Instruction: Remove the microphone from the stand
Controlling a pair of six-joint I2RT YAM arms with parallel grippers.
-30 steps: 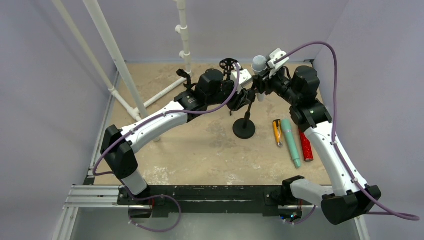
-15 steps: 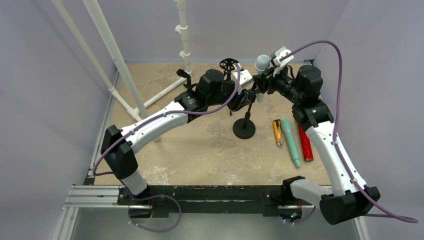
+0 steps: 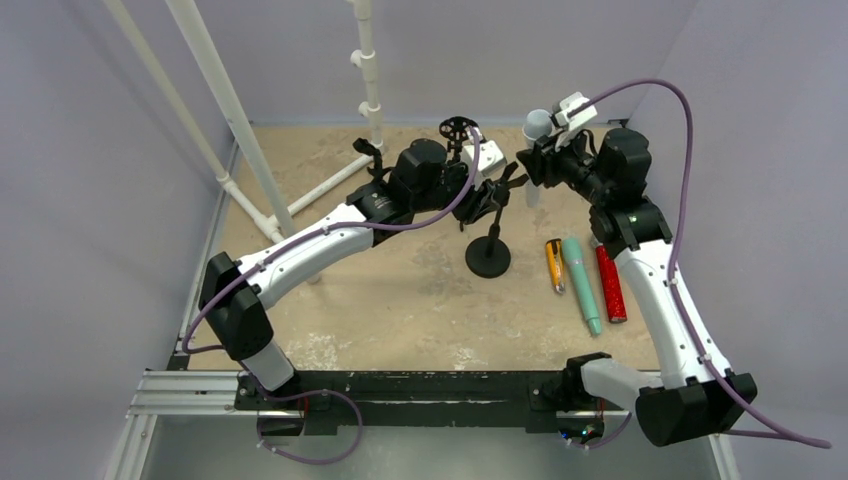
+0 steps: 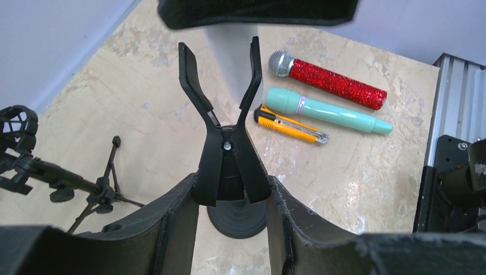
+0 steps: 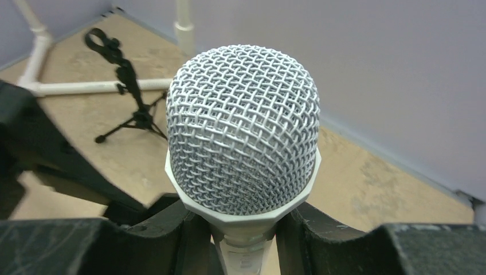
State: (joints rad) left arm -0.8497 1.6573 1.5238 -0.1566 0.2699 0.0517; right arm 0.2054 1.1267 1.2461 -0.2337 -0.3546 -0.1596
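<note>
The microphone [image 3: 537, 123] is white with a grey mesh head [image 5: 243, 132]. It stands upright, and my right gripper [image 3: 541, 160] is shut on its shaft just under the head [image 5: 243, 232]. The stand [image 3: 488, 258] is black with a round base [image 4: 238, 220] and a spring clip [image 4: 226, 137] on top. My left gripper [image 4: 232, 192] is shut on the clip's handles [image 3: 490, 200], and the clip's two prongs are spread apart. From above, the microphone sits just right of the prongs. In the left wrist view its shaft [image 4: 229, 57] shows beyond the gap between them.
A red glitter microphone [image 3: 611, 290], a teal microphone [image 3: 582, 285] and an orange utility knife [image 3: 553, 265] lie right of the stand. Two small black tripod stands [image 3: 457, 128] [image 3: 372, 155] stand at the back. A white pipe frame [image 3: 240, 130] rises at the left.
My right gripper has carried the microphone a little to the right, away from the clip. My left gripper and the stand have stayed put.
</note>
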